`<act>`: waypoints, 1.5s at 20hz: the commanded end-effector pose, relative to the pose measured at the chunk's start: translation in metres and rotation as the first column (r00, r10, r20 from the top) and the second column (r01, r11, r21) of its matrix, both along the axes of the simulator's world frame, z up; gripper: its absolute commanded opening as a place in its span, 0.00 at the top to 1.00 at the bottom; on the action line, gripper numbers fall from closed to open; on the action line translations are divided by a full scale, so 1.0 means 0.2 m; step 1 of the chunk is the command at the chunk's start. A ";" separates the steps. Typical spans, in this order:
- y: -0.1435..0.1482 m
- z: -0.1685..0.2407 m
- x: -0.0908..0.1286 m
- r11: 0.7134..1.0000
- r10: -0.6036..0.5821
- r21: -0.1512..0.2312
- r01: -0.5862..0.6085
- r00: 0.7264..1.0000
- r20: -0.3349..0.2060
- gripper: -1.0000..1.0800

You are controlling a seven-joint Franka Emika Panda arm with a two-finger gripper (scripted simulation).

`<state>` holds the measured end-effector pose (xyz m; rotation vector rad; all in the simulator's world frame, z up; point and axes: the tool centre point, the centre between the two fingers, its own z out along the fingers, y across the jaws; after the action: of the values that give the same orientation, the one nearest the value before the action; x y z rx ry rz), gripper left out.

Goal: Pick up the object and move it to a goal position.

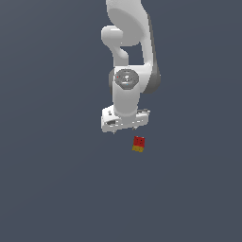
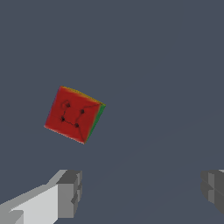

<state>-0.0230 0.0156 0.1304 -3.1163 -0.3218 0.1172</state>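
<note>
The object is a tiny red block with dark dots and a yellow-orange band on its near end, lying on the dark grey floor just below and a little toward the exterior view's right of my gripper. In the wrist view the object shows a red face with several dark dots, a yellow edge and a green side. It lies apart from the fingers. My gripper is open with a wide gap and nothing between the fingers. Only short fingertip stubs show under the white hand in the exterior view.
The white arm rises from the hand toward the top of the exterior view. The floor is a plain dark grey surface all around.
</note>
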 end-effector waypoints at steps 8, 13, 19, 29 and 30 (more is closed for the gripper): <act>0.09 -0.07 0.03 0.954 0.298 0.007 -0.299 0.954 0.016 0.04; 0.15 -0.11 0.05 0.893 0.450 0.010 -0.451 0.893 0.026 0.04; 0.21 -0.15 0.07 0.787 0.616 0.012 -0.617 0.787 0.039 0.04; 0.32 -0.21 0.10 0.568 0.821 0.008 -0.823 0.568 0.062 0.04; 0.33 -0.21 0.10 0.550 0.833 0.007 -0.835 0.549 0.064 0.04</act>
<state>-0.0041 0.0784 0.0898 -2.6303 -1.7151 0.0248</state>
